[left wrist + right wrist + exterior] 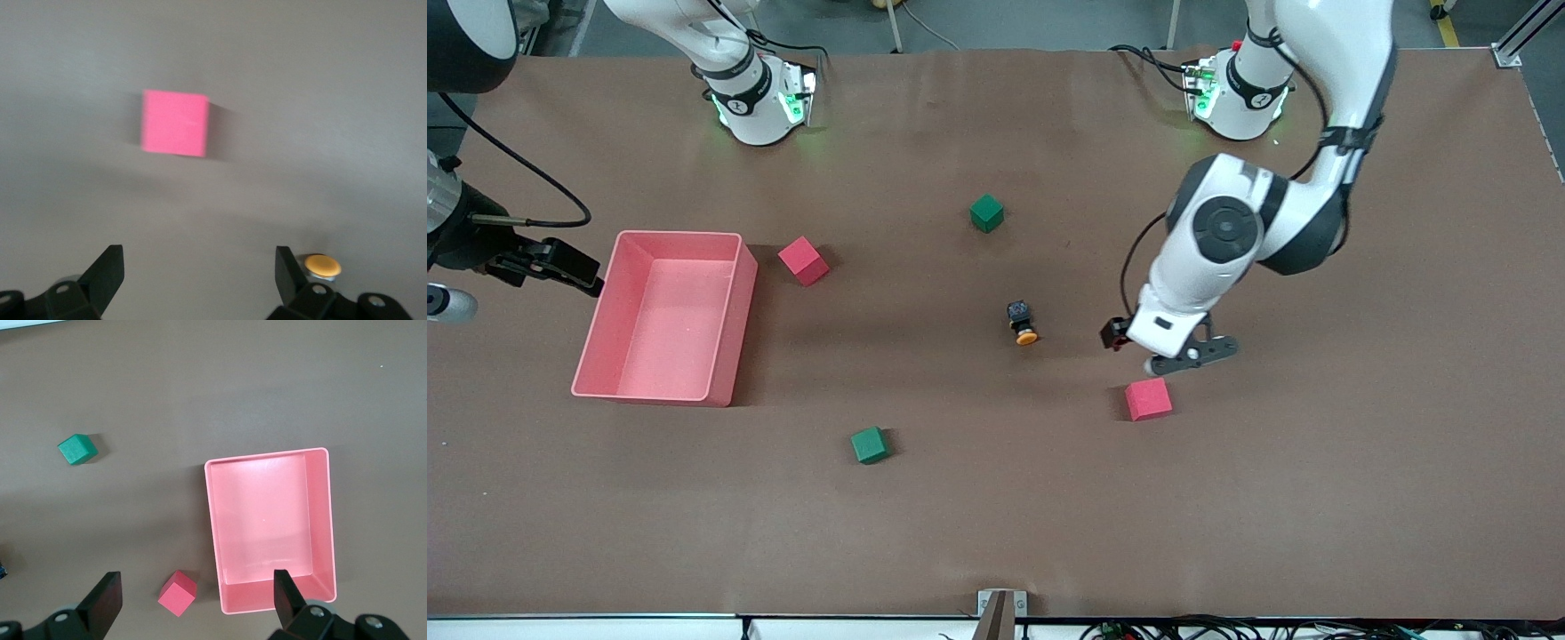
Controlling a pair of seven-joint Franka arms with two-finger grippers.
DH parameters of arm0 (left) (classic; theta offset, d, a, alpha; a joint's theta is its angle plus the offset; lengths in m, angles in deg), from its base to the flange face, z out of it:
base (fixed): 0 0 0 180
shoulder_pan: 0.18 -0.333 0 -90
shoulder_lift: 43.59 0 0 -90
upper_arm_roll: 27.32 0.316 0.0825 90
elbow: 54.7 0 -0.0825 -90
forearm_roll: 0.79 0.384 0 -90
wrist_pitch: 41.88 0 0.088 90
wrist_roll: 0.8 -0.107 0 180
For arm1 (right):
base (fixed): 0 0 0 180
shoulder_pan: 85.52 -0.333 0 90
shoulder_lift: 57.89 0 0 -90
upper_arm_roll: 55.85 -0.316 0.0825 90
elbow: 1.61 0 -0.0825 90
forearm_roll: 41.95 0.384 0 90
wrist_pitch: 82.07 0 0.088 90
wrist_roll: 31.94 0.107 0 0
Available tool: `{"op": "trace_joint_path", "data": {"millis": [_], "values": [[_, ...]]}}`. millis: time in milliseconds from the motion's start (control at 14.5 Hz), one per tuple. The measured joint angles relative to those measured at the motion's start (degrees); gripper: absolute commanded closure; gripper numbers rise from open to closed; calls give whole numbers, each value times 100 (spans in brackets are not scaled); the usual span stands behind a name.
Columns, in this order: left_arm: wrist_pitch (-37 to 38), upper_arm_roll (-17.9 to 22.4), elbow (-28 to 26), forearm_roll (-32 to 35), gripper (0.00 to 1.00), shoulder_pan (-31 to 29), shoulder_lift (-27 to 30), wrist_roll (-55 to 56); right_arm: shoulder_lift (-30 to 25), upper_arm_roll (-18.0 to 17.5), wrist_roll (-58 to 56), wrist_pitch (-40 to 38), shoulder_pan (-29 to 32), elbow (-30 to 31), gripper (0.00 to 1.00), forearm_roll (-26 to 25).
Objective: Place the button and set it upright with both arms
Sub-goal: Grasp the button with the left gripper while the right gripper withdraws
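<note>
Two sets of fingers are mine, and both stand wide with nothing in them. The button (1022,323) lies on its side near the middle of the worktop, black body pointing toward the bases and orange cap toward the front camera, so its long axis runs roughly along that line, tipped slightly. It is not upright yet.

My left gripper (1172,354) hangs well above the worktop toward the left arm's end, above a red cube (1148,398) that sits nearer the camera. The button lies beside these fingers, toward the right arm's end, with bare worktop between. In the left wrist view the orange cap (323,266) peeps out right by one finger (288,273), while the cube (175,123) fills the space ahead (it is not what I want).

My right gripper (560,263) waits off at the right arm's end, over the edge of the pink bin (725,311), well apart from the button. Its wrist view shows the bin (320,520), a green cube (77,449) and another red cube (177,593), but only a bit of the button at the left edge.

So the left arm is clearly the nearer one. I judge the coming move is a sideways and downward shift of the left fingers toward the button, then closing across its body rather than along its length.
</note>
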Motion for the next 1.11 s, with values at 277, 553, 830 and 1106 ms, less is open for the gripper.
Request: {"op": "trace_joint_path", "data": {"millis": [277, 553, 830, 1106], "values": [[-68, 4, 753, 26, 0, 560, -783, 345, -268, -5, -116, 271, 6, 477, 0, 0], [-131, 9, 1396, 303, 0, 1033, -1538, 665, -690, -5, -478, 186, 145, 872, 0, 0], [-195, 8, 1675, 340, 0, 1414, -1975, 919, -940, -3, -900, 54, 422, 976, 0, 1], [-200, 15, 1689, 361, 0, 1515, -2198, 1195, -1095, -19, -983, 44, 442, 1183, 0, 1]]}}
